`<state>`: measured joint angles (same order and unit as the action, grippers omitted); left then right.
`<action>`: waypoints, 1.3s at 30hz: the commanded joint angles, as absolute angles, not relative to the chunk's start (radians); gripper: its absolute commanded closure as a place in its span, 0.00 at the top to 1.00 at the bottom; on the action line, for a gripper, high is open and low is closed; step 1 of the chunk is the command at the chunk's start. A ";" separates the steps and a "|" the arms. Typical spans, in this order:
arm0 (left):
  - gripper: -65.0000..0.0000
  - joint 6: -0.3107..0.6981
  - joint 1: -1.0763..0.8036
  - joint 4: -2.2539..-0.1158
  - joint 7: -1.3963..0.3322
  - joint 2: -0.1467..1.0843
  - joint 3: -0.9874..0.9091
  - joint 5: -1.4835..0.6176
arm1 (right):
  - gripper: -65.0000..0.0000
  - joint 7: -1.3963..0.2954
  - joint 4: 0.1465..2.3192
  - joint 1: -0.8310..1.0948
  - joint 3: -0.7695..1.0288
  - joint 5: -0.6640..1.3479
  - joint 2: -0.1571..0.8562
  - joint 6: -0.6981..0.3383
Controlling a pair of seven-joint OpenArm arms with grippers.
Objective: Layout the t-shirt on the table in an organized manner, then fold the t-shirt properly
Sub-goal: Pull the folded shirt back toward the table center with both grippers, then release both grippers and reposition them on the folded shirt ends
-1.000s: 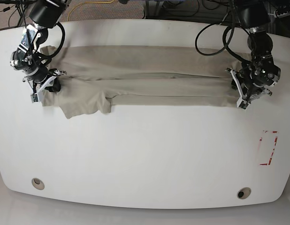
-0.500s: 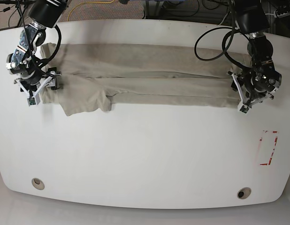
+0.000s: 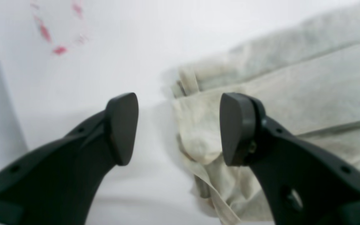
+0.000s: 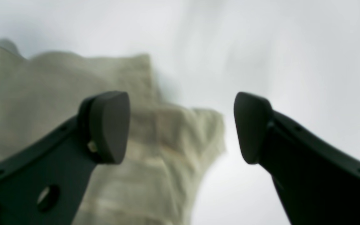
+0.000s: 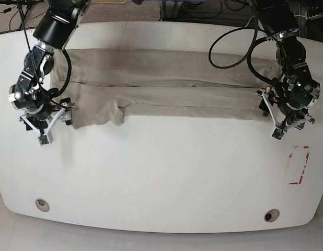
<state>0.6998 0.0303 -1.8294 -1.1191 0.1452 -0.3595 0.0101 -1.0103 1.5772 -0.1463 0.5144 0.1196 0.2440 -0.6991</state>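
The beige t-shirt (image 5: 166,86) lies folded lengthwise in a long band across the far half of the white table (image 5: 161,172), with a sleeve flap (image 5: 96,112) sticking out near its left end. My left gripper (image 5: 291,128) hovers open at the band's right end. In the left wrist view this gripper (image 3: 178,128) straddles the rumpled cloth edge (image 3: 198,143) without pinching it. My right gripper (image 5: 49,129) stands open just off the left end. In its own view the right gripper (image 4: 180,126) has the t-shirt (image 4: 58,84) corner below it, and nothing is held.
A red-tape rectangle (image 5: 299,164) marks the table at the right, also seen as red tape (image 3: 52,40) in the left wrist view. Two grey grommet holes (image 5: 42,204) (image 5: 271,215) sit near the front edge. Black cables (image 5: 229,47) loop off the left arm over the far side.
Both grippers have opened and let go of the t-shirt's ends. Both have drawn back toward the near side of the table. The cloth stays lying flat.
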 commanded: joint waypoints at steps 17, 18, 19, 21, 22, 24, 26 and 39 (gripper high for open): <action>0.59 0.698 0.039 -1.863 -1.113 0.157 -0.371 -0.005 | 0.76 -0.840 1.228 -0.292 0.484 0.133 0.259 -0.698; 0.59 0.698 0.039 -1.863 -1.113 0.157 -0.371 -0.004 | 0.76 -0.840 1.228 -0.291 0.484 0.133 0.257 -0.698; 0.59 0.698 0.039 -1.863 -1.113 0.157 -0.371 -0.004 | 0.76 -0.840 1.228 -0.291 0.484 0.133 0.255 -0.698; 0.59 0.698 0.039 -1.862 -1.113 0.157 -0.371 -0.004 | 0.74 -0.840 1.228 -0.291 0.483 0.133 0.254 -0.698; 0.59 0.698 0.039 -1.863 -1.113 0.157 -0.371 -0.004 | 0.71 -0.840 1.228 -0.291 0.483 0.133 0.254 -0.698; 0.59 0.698 0.039 -1.863 -1.113 0.157 -0.371 -0.004 | 0.58 -0.840 1.228 -0.291 0.483 0.133 0.254 -0.698; 0.59 0.698 0.039 -1.862 -1.113 0.157 -0.371 -0.004 | 0.42 -0.839 1.228 -0.291 0.483 0.133 0.254 -0.698; 0.59 0.698 0.041 -1.862 -1.113 0.157 -0.371 -0.002 | 0.09 -0.839 1.228 -0.294 0.483 0.134 0.252 -0.698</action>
<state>0.7002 0.0254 -1.8439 -1.1259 0.1452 -0.3676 -0.0002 -0.8635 1.2114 -0.2661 0.4824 0.1192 0.2382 -0.6964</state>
